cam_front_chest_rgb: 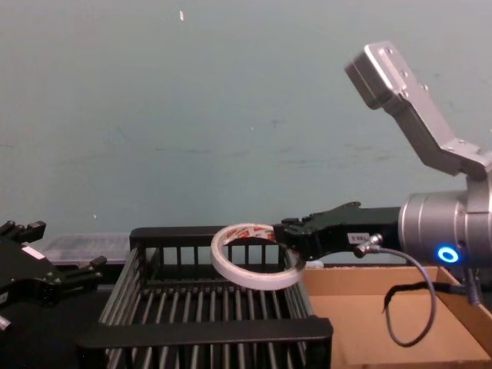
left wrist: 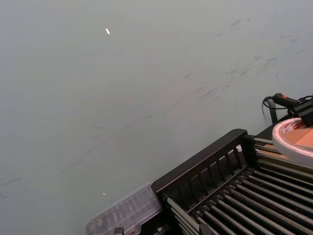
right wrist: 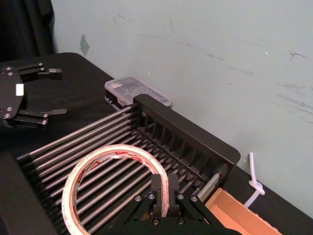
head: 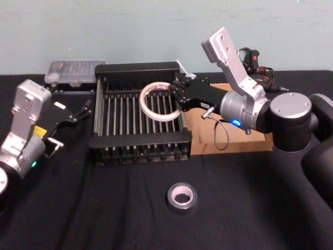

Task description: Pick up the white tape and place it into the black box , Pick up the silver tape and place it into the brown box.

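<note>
Above the black box (head: 140,138), your right gripper (head: 177,103) is clamped across the wall of the white tape (head: 144,107), clear of the slats. It looks light and stiff. The silver tape (head: 170,198) lies on the table (head: 93,213) in front; pinch its wall likewise. Your left gripper (head: 78,112) hangs parted, left of the box.

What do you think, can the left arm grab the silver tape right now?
Probably yes. The silver tape lies alone on the cloth in front of the black box, nothing on it or around it. The left gripper is open and empty, left of the box.
</note>
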Tool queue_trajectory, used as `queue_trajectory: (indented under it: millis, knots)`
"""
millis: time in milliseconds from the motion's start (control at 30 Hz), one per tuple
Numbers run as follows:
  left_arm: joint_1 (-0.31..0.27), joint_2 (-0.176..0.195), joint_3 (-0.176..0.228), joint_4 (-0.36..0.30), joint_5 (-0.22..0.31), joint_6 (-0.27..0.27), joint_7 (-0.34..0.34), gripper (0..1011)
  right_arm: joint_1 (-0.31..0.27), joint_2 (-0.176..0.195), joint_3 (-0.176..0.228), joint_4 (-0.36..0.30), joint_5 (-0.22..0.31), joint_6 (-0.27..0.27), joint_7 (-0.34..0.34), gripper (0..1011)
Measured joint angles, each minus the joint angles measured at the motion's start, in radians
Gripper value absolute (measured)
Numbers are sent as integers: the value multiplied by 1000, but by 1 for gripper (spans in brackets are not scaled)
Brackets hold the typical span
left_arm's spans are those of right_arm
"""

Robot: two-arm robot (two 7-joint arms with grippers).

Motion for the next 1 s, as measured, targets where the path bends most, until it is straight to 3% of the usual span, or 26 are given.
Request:
queue_trajectory:
  millis: [600, 833, 1000]
  knots:
    - [0, 0, 0, 0, 0, 0, 0, 1001, 3, -8, 3, 9, -2, -3, -5, 90]
    - [0, 0, 0, 0, 0, 0, 0, 1001, 3, -7, 3, 7, -2, -3, -4, 242]
    - [0, 0, 0, 0, 0, 0, 0, 1001, 2, -6, 3, 6, -2, -2, -4, 413]
